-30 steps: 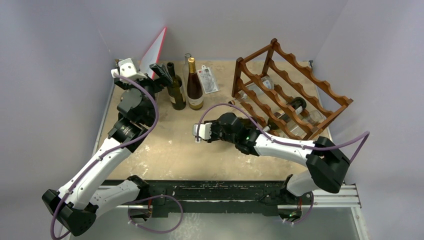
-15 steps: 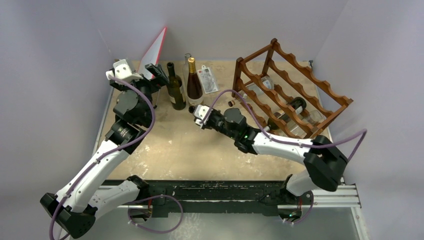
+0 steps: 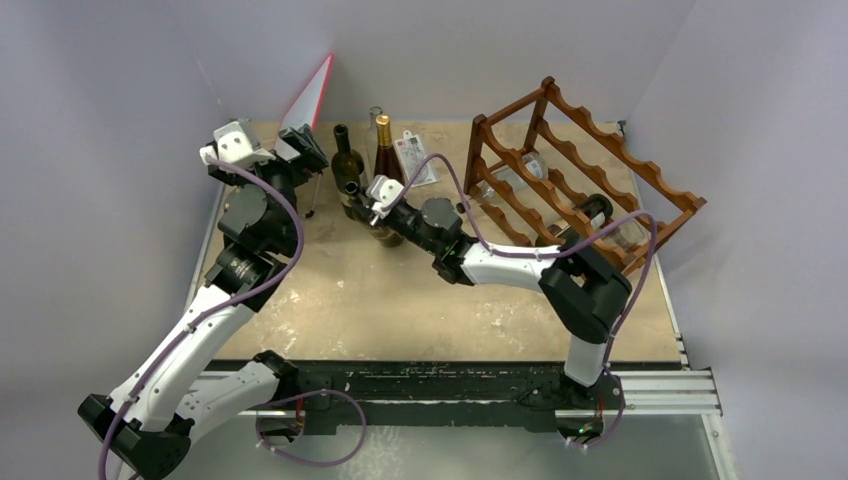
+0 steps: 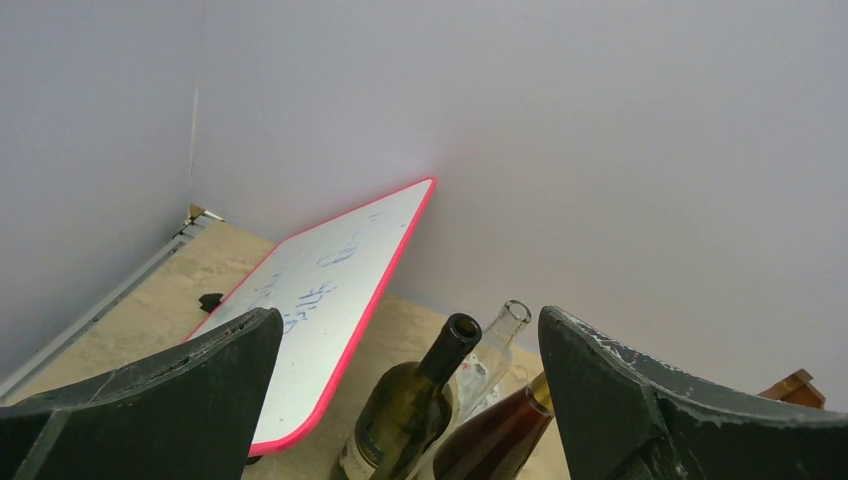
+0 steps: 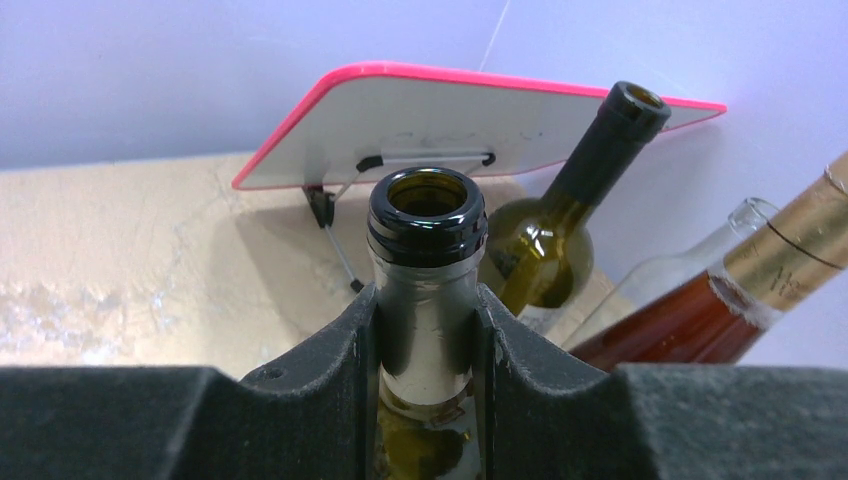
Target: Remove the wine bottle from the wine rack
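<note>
Tan table [image 3: 330,300], grey walls.

Top view: wine rack [image 3: 600,165] at far right. Right gripper [image 3: 362,195] out left of centre, well apart from rack, just beside standing green bottle [image 3: 347,165]. Left gripper [image 3: 306,147] near whiteboard [image 3: 312,95].

Left wrist: fingers [image 4: 150,400] spread wide, nothing between them.

Right wrist: jaws clenched on wine bottle [image 5: 427,250] at the neck, just under its open mouth. Bottle is off the rack.

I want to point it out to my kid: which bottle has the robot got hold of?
Left of the big wooden wine rack, bottles cluster before a pink-edged whiteboard. The nearest bottle, dark green with an open mouth, is it. Unlike its free-standing neighbours, its neck is clamped in the right end effector.
</note>
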Action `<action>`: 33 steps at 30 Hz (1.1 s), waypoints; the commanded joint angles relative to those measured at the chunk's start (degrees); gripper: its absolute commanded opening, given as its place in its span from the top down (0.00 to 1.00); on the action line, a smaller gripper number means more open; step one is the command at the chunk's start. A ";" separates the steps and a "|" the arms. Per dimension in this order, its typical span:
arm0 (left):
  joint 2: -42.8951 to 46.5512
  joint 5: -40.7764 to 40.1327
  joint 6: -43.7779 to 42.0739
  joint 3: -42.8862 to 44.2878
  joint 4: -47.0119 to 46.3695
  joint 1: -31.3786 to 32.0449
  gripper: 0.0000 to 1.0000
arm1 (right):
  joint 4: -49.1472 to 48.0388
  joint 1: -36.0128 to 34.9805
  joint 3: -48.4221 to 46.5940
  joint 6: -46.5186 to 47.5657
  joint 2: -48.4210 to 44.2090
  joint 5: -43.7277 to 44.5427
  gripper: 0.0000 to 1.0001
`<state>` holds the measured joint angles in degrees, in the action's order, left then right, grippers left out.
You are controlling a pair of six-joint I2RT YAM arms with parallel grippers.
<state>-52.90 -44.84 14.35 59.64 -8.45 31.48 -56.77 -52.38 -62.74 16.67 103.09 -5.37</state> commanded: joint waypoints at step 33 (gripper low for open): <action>0.65 -0.51 -0.21 -0.72 -3.31 -3.43 0.00 | -22.26 4.74 -12.51 -8.49 11.10 6.25 1.00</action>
<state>-52.53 -46.24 13.91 58.89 -9.45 28.75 -69.30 -48.51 -71.13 5.02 115.22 -2.00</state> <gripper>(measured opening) 0.998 0.352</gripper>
